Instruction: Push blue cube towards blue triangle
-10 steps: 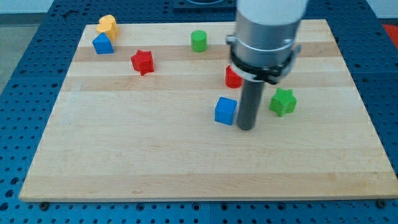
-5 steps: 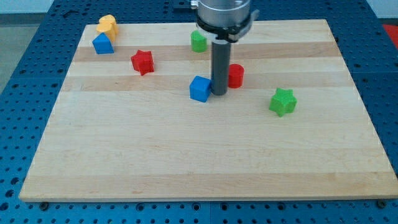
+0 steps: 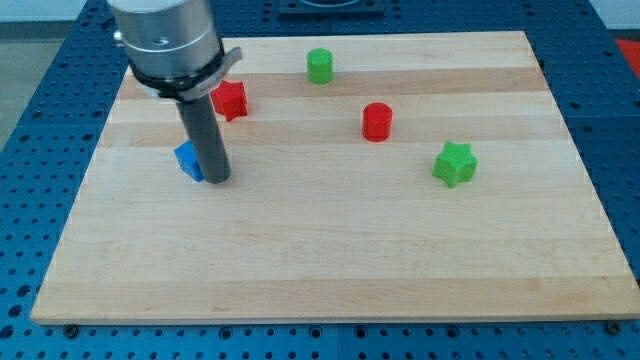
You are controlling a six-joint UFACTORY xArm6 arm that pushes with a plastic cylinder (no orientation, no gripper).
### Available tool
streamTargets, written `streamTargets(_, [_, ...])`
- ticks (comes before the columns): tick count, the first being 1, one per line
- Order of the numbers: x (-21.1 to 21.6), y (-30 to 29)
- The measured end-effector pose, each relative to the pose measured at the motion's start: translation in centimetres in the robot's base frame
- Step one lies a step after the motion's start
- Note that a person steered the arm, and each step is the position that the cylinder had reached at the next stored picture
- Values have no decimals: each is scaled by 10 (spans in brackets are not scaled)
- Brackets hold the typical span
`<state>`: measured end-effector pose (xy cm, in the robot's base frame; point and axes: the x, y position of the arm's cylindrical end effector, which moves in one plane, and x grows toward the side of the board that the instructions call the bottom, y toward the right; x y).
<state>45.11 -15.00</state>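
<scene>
The blue cube (image 3: 188, 160) lies on the wooden board at the view's left of centre, partly hidden behind the rod. My tip (image 3: 217, 180) stands right against the cube's right side, touching it. The blue triangle and the yellow block that stood at the board's top-left corner are hidden behind the arm's grey body (image 3: 170, 40).
A red star (image 3: 231, 99) lies just right of the arm body. A green cylinder (image 3: 319, 66) is at the top middle, a red cylinder (image 3: 377, 122) right of centre, a green star (image 3: 454, 164) further right. The board's left edge (image 3: 75, 210) is near the cube.
My tip has swept from the board's middle to the left, pushing the blue cube left along with it. The arm body now covers the top-left corner blocks.
</scene>
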Motion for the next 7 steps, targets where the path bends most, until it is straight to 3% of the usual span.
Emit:
streamTargets(2, [-44, -47])
streamTargets(4, [-20, -78])
streamTargets(7, [-24, -150])
